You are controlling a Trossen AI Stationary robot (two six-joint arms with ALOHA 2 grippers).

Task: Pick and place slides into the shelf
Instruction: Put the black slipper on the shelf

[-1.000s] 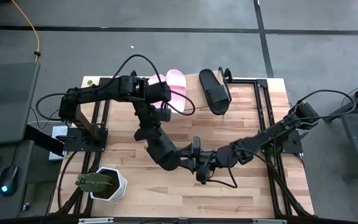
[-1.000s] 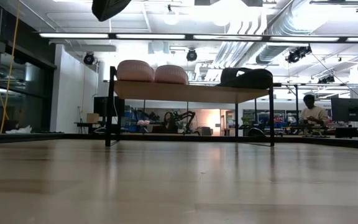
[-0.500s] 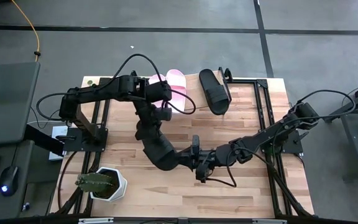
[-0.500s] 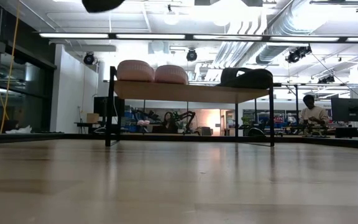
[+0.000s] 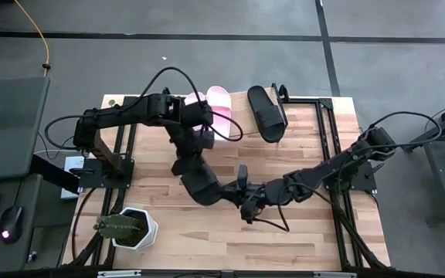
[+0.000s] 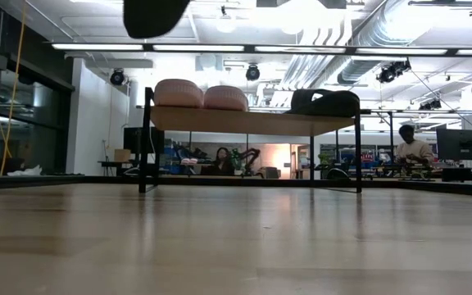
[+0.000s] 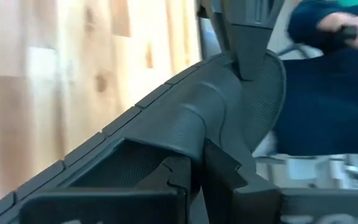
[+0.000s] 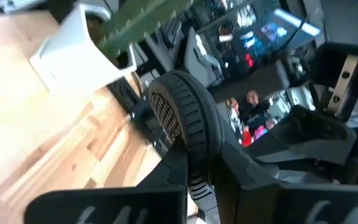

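Above the middle of the table hangs a black slide [image 5: 205, 188], clear of the wood, held at both ends. My left gripper [image 5: 185, 164] is shut on its far-left end and my right gripper [image 5: 240, 191] on its near-right end. The low view catches only the slide's underside [image 6: 156, 12] at the top edge. The shelf [image 6: 252, 120] stands at the far edge. Two pink slides [image 6: 201, 95] and another black slide [image 6: 326, 102] rest with their soles on its board; from above they show as pink [image 5: 221, 108] and black [image 5: 266, 113]. My left gripper pinches a raised ridge of the black slide [image 7: 194, 134] between its two fingers; whether this is strap or sole edge I cannot tell. The fingers slant down from the far left. The slide runs away from them toward my right gripper, off the table. My right gripper pinches the rim of the slide's rounded end [image 8: 191, 146] between its two fingers, the ribbed sole [image 8: 169, 112] turned edge-on to them. The fingers come nearly level from the table's right. That end is lifted clear of the table.
A cactus in a white pot [image 5: 127, 228] stands near the table's near left corner and also shows in the right wrist view [image 8: 95, 40]. Black frame rails [image 5: 327, 131] run along the right side. A person [image 6: 415, 147] sits in the room behind.
My right gripper has shut on the near-right end of the black slide. My left gripper has turned a little at the wrist while keeping its hold, and the slide has swung slightly with it, staying off the table.
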